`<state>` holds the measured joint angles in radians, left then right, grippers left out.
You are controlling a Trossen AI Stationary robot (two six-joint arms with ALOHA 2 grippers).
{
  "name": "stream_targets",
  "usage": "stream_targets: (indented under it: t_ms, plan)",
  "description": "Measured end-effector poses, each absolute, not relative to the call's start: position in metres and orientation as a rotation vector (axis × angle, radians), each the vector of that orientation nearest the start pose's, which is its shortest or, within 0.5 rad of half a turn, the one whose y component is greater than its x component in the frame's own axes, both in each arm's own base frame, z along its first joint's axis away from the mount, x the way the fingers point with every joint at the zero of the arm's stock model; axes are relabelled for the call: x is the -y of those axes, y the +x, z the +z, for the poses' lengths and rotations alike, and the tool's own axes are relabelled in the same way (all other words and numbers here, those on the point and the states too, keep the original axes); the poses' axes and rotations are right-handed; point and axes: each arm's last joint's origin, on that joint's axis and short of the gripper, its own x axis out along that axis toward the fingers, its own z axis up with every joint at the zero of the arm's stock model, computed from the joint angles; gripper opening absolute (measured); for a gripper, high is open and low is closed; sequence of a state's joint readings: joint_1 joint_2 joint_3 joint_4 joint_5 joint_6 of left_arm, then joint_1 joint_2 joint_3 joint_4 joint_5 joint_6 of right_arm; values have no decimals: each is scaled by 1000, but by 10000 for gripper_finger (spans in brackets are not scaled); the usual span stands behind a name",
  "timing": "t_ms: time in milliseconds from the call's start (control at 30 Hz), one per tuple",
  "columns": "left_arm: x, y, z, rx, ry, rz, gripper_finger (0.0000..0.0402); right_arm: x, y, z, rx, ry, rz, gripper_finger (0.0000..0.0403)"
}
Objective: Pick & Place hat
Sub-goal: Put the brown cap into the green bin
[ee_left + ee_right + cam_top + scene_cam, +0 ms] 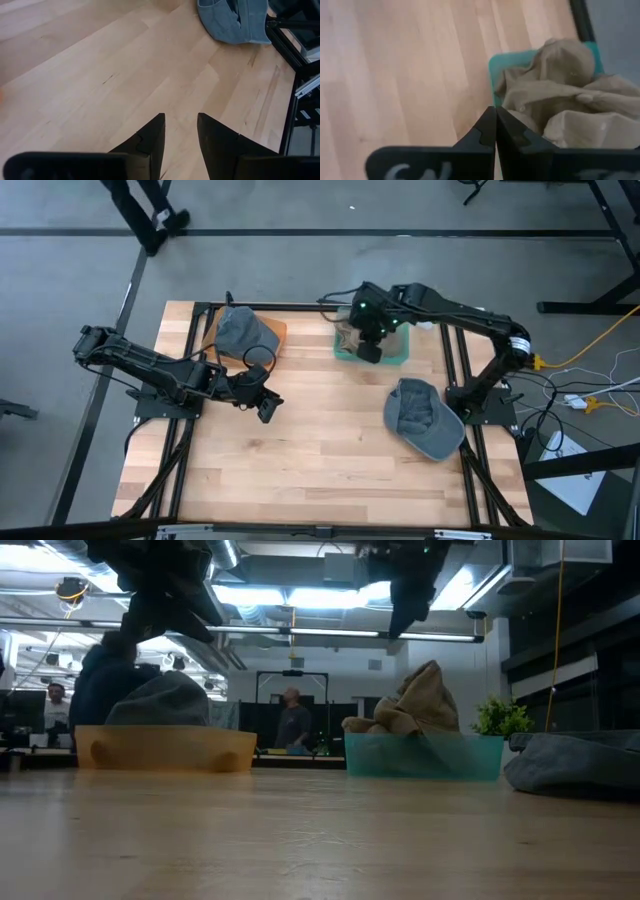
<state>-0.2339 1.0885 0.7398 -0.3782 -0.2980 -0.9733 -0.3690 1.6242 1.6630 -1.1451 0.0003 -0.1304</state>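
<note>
A grey hat lies on the table near its right edge, resting on its crown and brim; it also shows in the left wrist view and the low view. A tan hat sits crumpled in a teal bin at the far middle. Another grey hat sits in an orange bin at the far left. My right gripper is shut and empty, hanging above the teal bin's near rim, clear of the tan hat. My left gripper is open and empty above bare wood left of centre.
Black frame rails run along the table's left, right and far sides. Bare wood stretches across the near half of the table. People and shelving show in the room beyond the far edge.
</note>
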Motion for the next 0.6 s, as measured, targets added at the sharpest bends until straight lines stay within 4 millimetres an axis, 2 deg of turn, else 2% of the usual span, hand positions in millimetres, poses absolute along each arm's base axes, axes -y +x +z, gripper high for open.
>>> stream_targets:
  t_ms: [333, 600]
  plan:
    - [43, 216, 247, -605, -741, 391, 108, 128, 326, 306, -1302, -34, -367, 2]
    - [43, 216, 247, -604, -749, 392, 111, 135, 332, 273, -1506, -56, -392, 2]
